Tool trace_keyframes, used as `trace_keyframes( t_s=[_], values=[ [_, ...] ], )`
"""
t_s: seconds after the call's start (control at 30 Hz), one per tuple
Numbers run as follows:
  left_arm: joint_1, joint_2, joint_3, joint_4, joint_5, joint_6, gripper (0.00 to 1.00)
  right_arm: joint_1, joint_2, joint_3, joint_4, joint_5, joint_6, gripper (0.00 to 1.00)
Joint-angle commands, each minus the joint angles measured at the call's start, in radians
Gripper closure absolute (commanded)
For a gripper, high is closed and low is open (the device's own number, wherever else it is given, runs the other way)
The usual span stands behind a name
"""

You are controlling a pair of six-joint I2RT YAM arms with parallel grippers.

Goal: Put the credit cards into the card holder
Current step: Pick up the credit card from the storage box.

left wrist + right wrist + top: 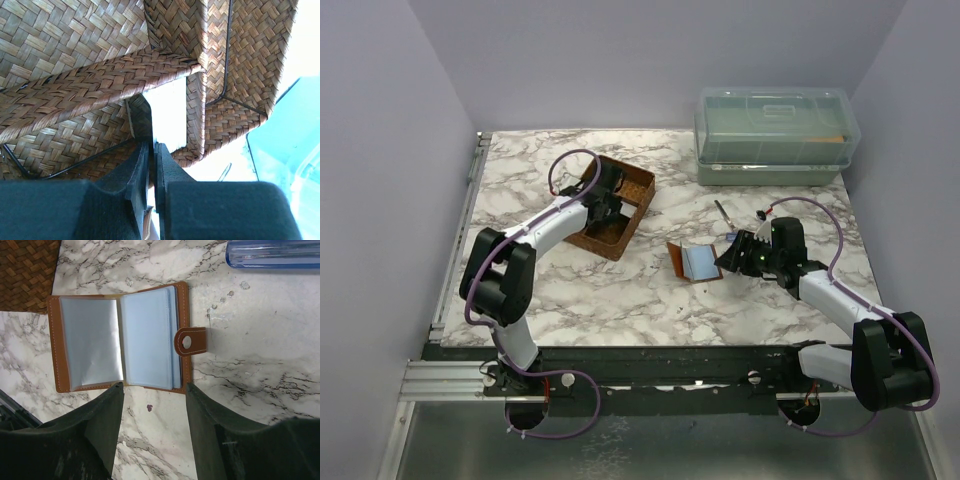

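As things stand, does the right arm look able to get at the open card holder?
Probably yes. The right tool is open just short of the card holder, which lies spread open on the marble table with nothing between them.

The marble-pattern table [650, 295] carries a woven basket tray [638, 222], a card holder [695, 262] (lying open), a thin dark tool [722, 215] and a lidded clear container [775, 135].
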Motion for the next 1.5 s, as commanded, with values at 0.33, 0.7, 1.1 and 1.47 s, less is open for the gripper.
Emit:
trace_keyframes(
  t_s=[0.33, 0.7, 1.1, 1.47],
  values=[
    [0.034, -0.062, 0.039, -0.001, 0.104, 0.009, 0.97, 0.006, 0.001, -0.011, 0.015, -0.020, -0.008, 0.43],
    [0.042, 0.024, 0.097, -0.004, 0.117, 0.027, 0.79, 0.006, 0.003, -0.011, 0.015, -0.020, -0.010, 0.43],
    [0.046, 0.020, 0.103, -0.005, 0.123, 0.046, 0.94, 0.006, 0.014, -0.008, 0.015, -0.021, -0.012, 0.44],
    [0.057, -0.124, 0.025, -0.049, 0.188, 0.114, 1.00, 0.006, 0.046, 0.001, 0.015, -0.048, -0.018, 0.44]
  ],
)
